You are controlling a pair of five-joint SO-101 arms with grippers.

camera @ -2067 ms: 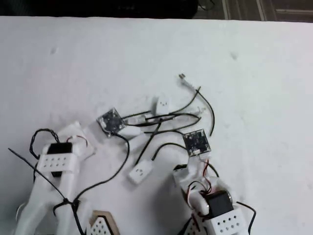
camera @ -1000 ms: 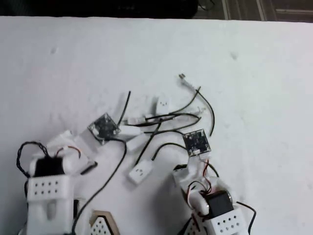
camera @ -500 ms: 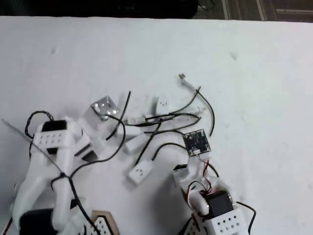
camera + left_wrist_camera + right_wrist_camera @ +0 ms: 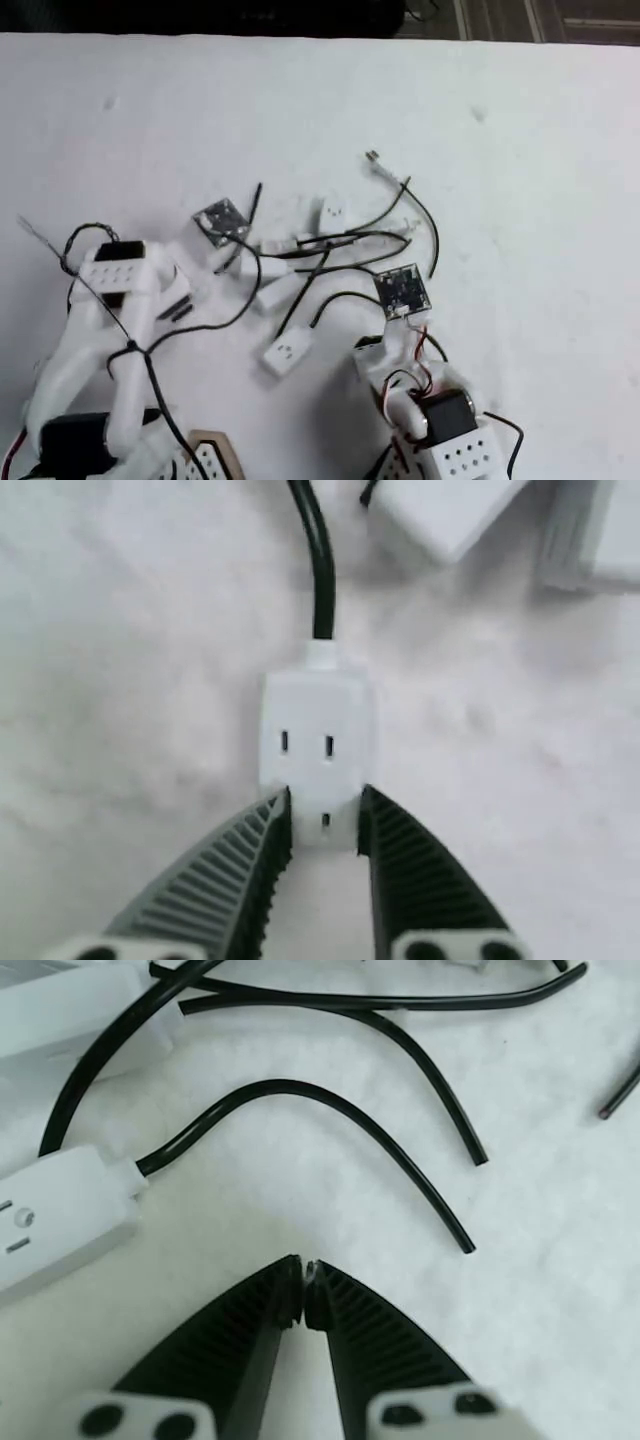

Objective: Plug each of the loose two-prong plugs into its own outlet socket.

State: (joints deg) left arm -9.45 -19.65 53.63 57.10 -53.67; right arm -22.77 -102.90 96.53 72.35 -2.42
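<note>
Your left arm (image 4: 95, 350) stands at the lower left of the high view, with its wrist (image 4: 118, 275) turned toward the middle of the frame. Your left pincer (image 4: 320, 825) is clamped on the near end of a white outlet socket (image 4: 318, 745), with a ribbed finger (image 4: 240, 880) pressed against each side. Your right arm (image 4: 445, 430) sits at the lower edge, right of centre, pointing up the frame and low over the worktop (image 4: 520, 150). Your right pincer (image 4: 302, 1295) is closed, its two tips meeting each other.
</note>
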